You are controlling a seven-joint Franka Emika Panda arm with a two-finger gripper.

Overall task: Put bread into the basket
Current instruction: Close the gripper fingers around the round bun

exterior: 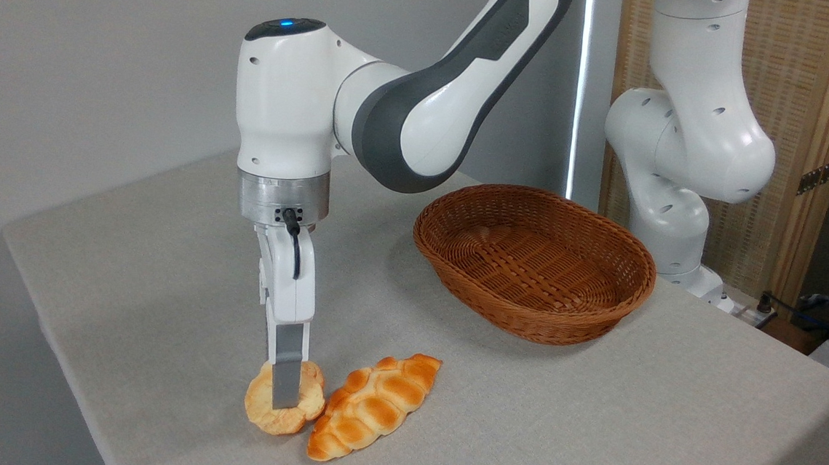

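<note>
The camera is showing one robot arm that is reaching down to the near left part of the table point(591, 420), and its gripper point(285, 395) is standing straight up over the bread point(260, 408). Only the near gray finger point(287, 380) is showing clearly; it is lying against the front of the bread, and the other finger is hiding behind it, so the gripper seems to be clenching the bread between its fingers, but I cannot tell this for sure. The bread is sitting on the table directly under the gripper and seems to be touching the cloth, so it is not looking lifted yet. Just to the right of the gripper a braided loaf point(373, 405) is lying, and its near edge is almost touching the bread; this one is not the target. The basket point(621, 305) is standing well apart from the gripper, to the right and farther back, and nothing is lying in it. In my judgement the task is only in its first part: the reaching is done and the grasp is being made, while the lifting, the carrying over to the basket and the release inside it are all remaining. The close loaf is making a risk of being dragged when the bread is going up.
</note>
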